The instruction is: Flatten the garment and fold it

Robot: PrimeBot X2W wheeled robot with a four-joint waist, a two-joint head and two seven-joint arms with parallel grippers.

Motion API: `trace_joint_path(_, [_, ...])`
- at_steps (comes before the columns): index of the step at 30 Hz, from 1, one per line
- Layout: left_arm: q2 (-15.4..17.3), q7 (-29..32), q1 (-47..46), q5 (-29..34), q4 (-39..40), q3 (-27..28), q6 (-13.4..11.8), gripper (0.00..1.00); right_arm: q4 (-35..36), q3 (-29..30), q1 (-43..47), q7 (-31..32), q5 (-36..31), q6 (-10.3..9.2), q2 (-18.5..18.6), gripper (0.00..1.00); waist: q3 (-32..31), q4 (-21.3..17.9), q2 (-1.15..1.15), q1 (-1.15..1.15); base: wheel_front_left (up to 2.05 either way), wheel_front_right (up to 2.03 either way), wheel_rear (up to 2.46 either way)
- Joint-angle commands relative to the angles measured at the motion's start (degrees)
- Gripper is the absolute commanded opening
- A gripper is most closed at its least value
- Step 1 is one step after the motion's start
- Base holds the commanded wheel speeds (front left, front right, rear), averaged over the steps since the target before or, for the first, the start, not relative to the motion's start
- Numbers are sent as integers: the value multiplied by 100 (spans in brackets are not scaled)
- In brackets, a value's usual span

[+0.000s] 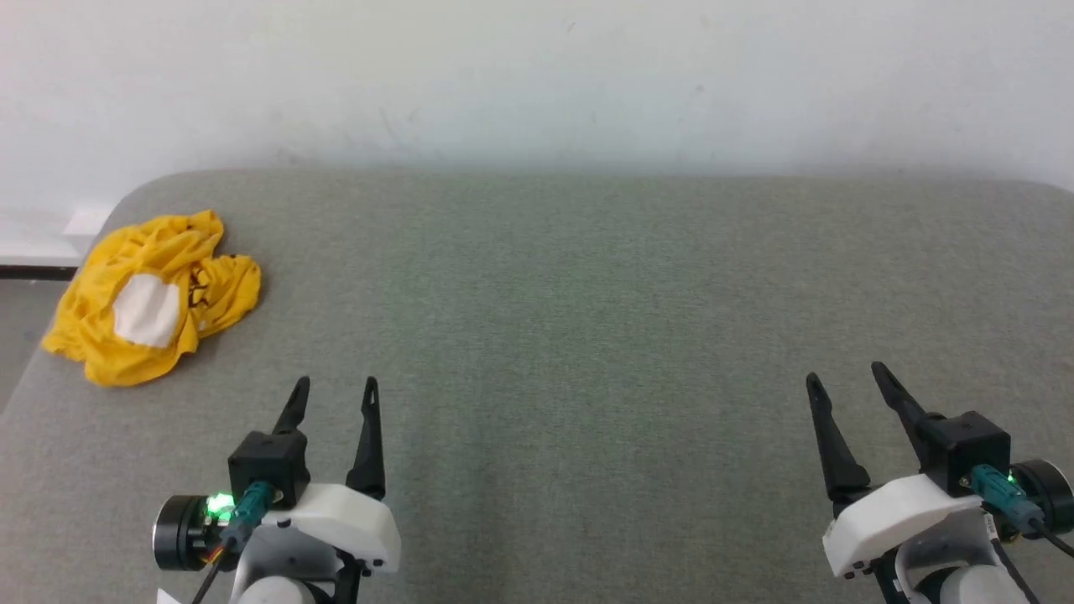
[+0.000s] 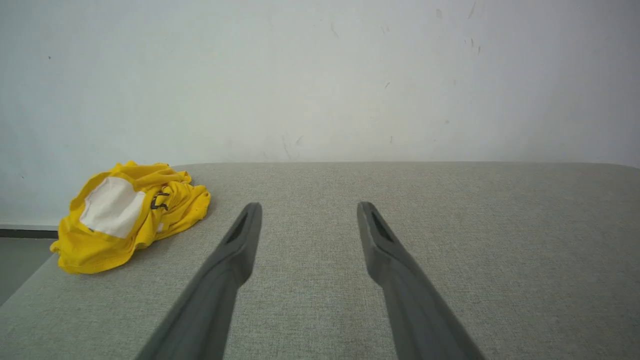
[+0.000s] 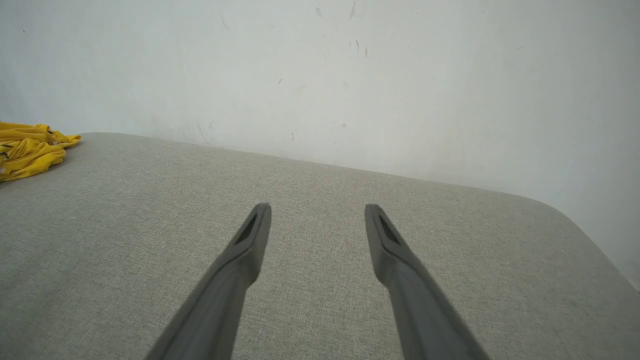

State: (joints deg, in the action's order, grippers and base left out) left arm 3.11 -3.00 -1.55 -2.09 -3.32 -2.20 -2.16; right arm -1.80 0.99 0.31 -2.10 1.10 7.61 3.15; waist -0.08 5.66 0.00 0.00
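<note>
The garment is a mustard-yellow T-shirt lying crumpled in a heap at the far left of the grey fabric table, a white patch facing up. The left wrist view shows the garment ahead and to the left; the right wrist view catches an edge of the garment at its left border. My left gripper is open near the front left, well short of the heap, nothing between its fingers. My right gripper is open at the front right, far from the cloth. The open left gripper and the open right gripper hover over bare fabric.
A white wall rises right behind the table's back edge. The table's left edge runs just beside the heap, with floor beyond it. The rounded far-right corner of the table appears in the right wrist view.
</note>
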Motion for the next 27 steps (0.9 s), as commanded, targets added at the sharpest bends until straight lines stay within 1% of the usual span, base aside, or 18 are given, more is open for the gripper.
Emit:
trace_joint_path(1, [22,-63,-90,-43,-50,-19,-54,100,-26,0,-76,-47,56,-3,-7,100,-1,125,0,0,0,0,0])
trace_joint_path(13, [40,-206,-95,-109,-101,-19,-171,100,-102,-30,-120,-119,110,-4,-9,100,17,537,0,0,0,0,0])
trace_joint_path(27, [48,-374,-40,-174,-115,20,-329,100,-201,-62,-166,-230,188,-5,-12,100,49,907,0,0,0,0,0])
